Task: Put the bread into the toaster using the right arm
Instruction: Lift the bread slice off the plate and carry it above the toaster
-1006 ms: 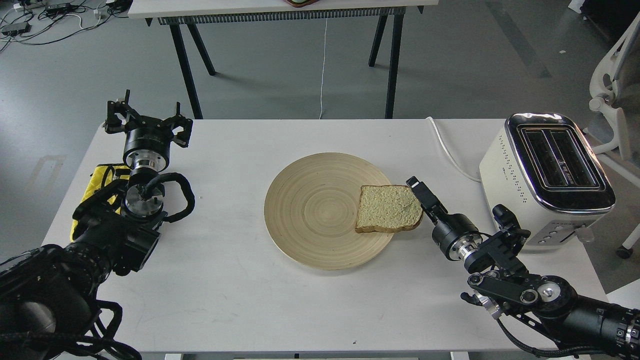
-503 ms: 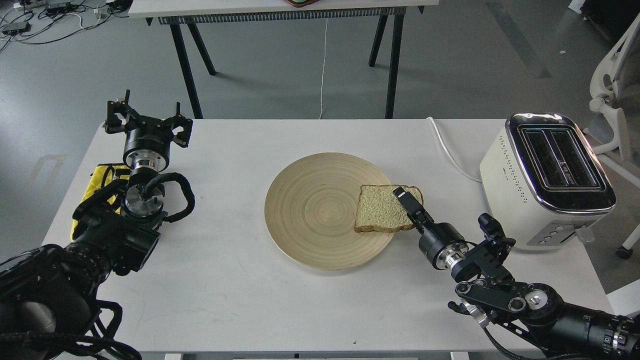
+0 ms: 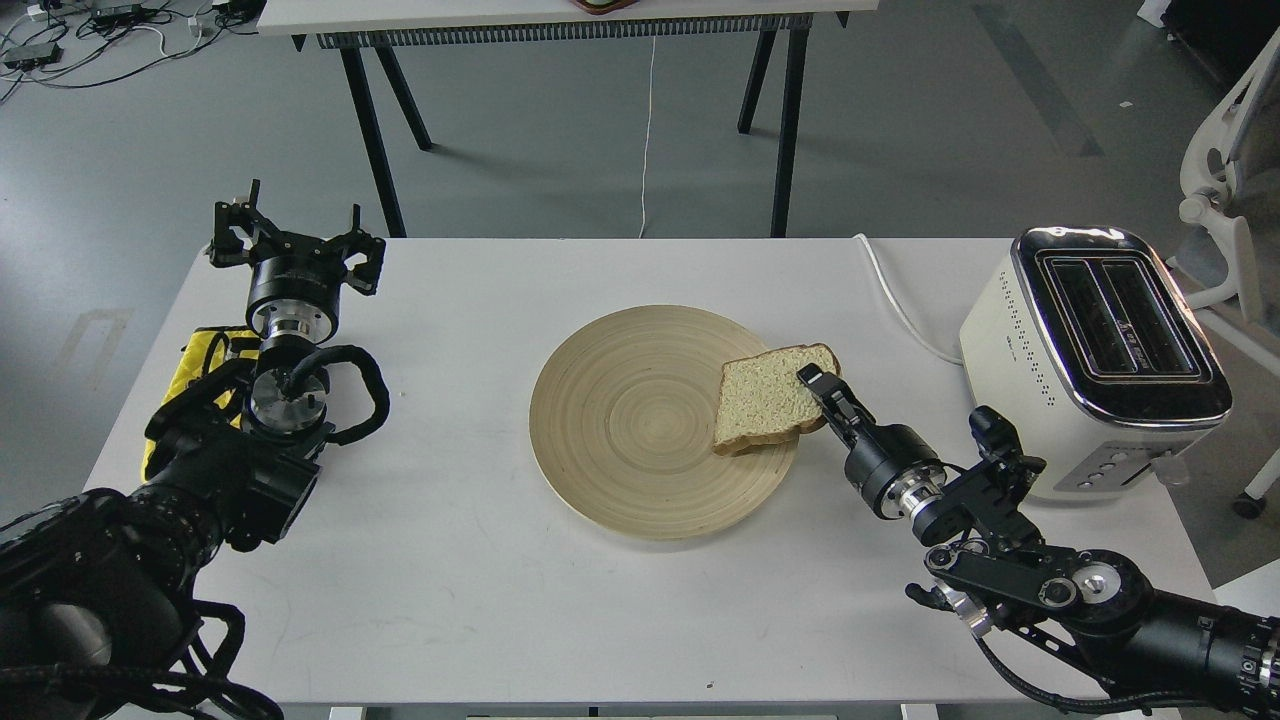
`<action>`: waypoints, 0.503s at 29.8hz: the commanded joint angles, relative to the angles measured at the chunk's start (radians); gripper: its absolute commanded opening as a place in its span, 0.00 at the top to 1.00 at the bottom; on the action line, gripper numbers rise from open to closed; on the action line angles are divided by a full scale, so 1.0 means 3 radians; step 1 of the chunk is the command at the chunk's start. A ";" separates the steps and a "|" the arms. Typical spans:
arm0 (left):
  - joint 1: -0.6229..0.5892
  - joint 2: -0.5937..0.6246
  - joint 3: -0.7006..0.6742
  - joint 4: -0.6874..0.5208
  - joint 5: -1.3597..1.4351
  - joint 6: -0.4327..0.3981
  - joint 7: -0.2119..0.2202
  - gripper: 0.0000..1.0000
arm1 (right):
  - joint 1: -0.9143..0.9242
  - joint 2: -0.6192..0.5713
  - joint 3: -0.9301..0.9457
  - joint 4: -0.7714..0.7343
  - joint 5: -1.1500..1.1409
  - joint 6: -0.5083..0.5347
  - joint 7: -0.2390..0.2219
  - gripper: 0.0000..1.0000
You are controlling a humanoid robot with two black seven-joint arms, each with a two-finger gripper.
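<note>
A slice of bread is at the right edge of the round wooden plate, tilted, its right side lifted off the plate. My right gripper is shut on the bread's right edge, one finger showing on top of the slice. The cream and chrome toaster stands at the table's right edge with two empty slots facing up, to the right of the gripper. My left gripper is open and empty over the table's far left corner.
The toaster's white cable runs across the table behind the plate's right side. A yellow object lies under my left arm. A second table stands behind, and a white chair is at the far right.
My right gripper moved in from beside the bread, closed on its right edge and raised that edge, so the slice now tilts. The left arm has not moved.
</note>
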 commanded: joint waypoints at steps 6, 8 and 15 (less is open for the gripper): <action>0.0000 0.0000 0.0000 -0.0002 0.0000 0.0000 0.0000 0.00 | 0.0986 -0.1056 0.0056 0.0427 0.0014 -0.0001 -0.0311 1.00; 0.0000 0.0000 0.0000 -0.0002 0.0000 0.0000 0.0000 0.00 | 0.1221 -0.1373 0.0041 0.0432 -0.0012 -0.0001 -0.0331 1.00; 0.0000 0.0000 0.0000 -0.0002 0.0000 0.0000 0.0000 0.00 | 0.1570 -0.2396 -0.0016 0.0412 -0.1033 0.0676 -0.0291 1.00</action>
